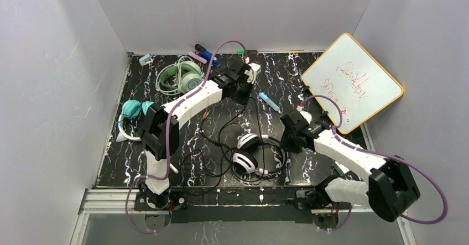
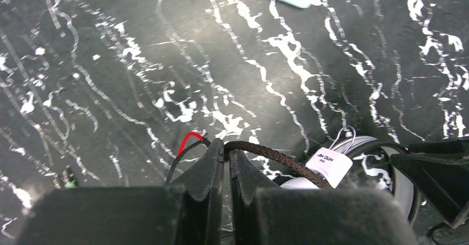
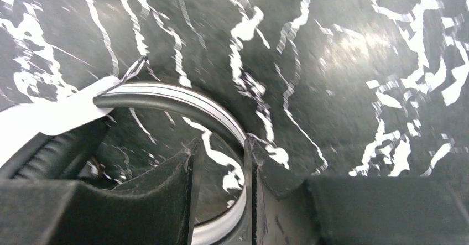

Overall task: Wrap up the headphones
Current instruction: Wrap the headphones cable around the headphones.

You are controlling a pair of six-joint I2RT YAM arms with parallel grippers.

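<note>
The black-and-white headphones (image 1: pixel 250 155) lay near the front middle of the marbled table (image 1: pixel 309 73), their thin black cable (image 2: pixel 265 154) sprawled in loose loops around them. The left gripper (image 2: pixel 227 148) was shut tight on that cable near its red-wired end, held a short way back from the headset. The right gripper (image 3: pixel 219 148) sat around the headband (image 3: pixel 182 104), 1 finger on each side. Whether it was pressing the band or only straddling it could not be told.

The step in hand looked like the winding of this headset's cable, with 1 arm steadying the band and the other carrying the cord. The next move probably called for a firm hold on the band, then leading the cable around it without snagging the loose loops.

The other 2 headsets, mint-green (image 1: pixel 185 78) and teal (image 1: pixel 133 112), lay at the far left.
</note>
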